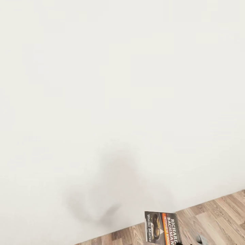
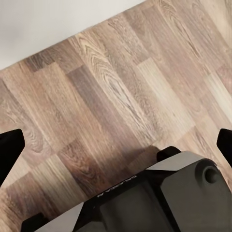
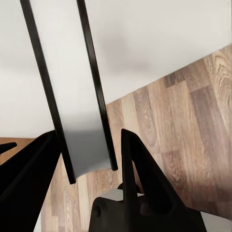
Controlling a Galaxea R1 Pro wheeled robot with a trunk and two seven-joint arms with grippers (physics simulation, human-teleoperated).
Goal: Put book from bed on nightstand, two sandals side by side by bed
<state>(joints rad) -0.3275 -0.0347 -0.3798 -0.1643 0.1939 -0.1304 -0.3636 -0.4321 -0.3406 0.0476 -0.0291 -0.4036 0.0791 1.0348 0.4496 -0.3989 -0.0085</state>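
The book [image 1: 162, 227] stands upright at the lower edge of the head view, its dark cover picture, orange band and white lettering facing me. In the right wrist view the book [image 3: 82, 96] shows edge-on as a thin pale slab with dark borders, and my right gripper [image 3: 89, 145] is shut on its lower end, one black finger on each side. My left gripper [image 2: 118, 142] is open, its black fingertips [image 2: 12, 147] far apart over bare floor with nothing between them. The bed, the nightstand and the sandals are out of view.
A plain white wall [image 1: 122, 85] stands close ahead and meets the wood-plank floor [image 1: 217, 217] in a slanting line. Part of my own grey and black base [image 2: 159, 198] lies below the left gripper.
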